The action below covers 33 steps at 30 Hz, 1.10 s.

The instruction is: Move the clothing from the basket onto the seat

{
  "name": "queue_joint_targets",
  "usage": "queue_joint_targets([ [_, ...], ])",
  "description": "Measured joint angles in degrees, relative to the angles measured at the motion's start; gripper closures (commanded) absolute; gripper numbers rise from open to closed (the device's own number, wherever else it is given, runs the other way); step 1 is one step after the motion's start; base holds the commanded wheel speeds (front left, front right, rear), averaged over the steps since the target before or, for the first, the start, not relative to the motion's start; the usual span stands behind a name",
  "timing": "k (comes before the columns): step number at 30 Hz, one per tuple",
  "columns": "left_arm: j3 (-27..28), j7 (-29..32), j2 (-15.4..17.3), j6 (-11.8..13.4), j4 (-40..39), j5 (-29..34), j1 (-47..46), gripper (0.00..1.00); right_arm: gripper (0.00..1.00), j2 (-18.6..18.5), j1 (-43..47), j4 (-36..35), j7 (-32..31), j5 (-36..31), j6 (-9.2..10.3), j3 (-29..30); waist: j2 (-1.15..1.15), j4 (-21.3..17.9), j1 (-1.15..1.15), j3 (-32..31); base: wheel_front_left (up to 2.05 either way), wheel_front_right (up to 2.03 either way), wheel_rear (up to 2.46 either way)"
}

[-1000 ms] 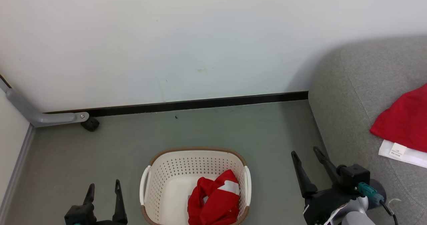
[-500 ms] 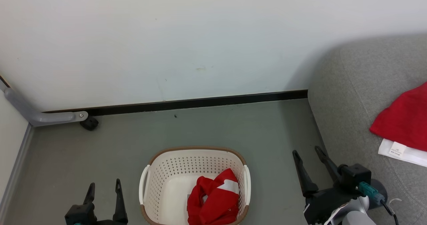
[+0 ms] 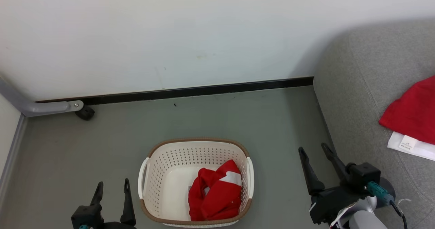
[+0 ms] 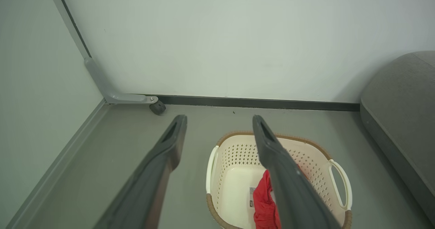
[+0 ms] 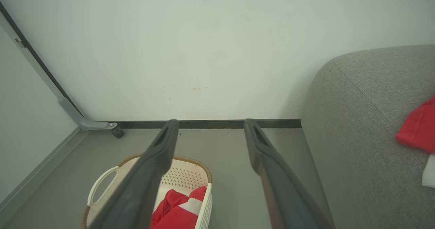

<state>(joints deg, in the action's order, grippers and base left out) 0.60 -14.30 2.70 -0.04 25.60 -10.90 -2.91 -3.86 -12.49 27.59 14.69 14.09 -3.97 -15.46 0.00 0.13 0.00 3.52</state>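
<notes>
On the floor the basket (image 3: 197, 141) held the shorts (image 3: 214, 198), bunched at its right side; another red garment (image 3: 413, 115) lay on the sofa (image 3: 357, 96). Left tool (image 3: 113, 182) and right tool (image 3: 312, 147) both hung open, empty. We judged: drop left tool onto the bunch's top, pinch deep, lift straight.

You find the basket (image 3: 197, 140) open at the top. The left half of its inside is bare, and the red clothing (image 3: 214, 198) is heaped against its right wall. Bare floor (image 3: 238, 120) runs left of the basket, behind it and to its right. The wall (image 3: 170, 35) closes off the space behind the basket. The grey seat (image 3: 357, 103) bulks up well to its right, and a grey bracket with a castor (image 3: 85, 112) sits far back-left of it.
</notes>
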Motion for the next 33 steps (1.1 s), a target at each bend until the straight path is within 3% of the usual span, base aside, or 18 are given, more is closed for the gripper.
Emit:
queue_joint_targets([
  [33,-10.6,0.0,-0.3,-1.5,1.9,-2.3,-11.1,0.00,0.00,-0.2,-10.9,-7.2,0.0,-2.1,0.85,2.1,0.01,-2.4,0.00,19.7,0.00,0.00,0.00],
])
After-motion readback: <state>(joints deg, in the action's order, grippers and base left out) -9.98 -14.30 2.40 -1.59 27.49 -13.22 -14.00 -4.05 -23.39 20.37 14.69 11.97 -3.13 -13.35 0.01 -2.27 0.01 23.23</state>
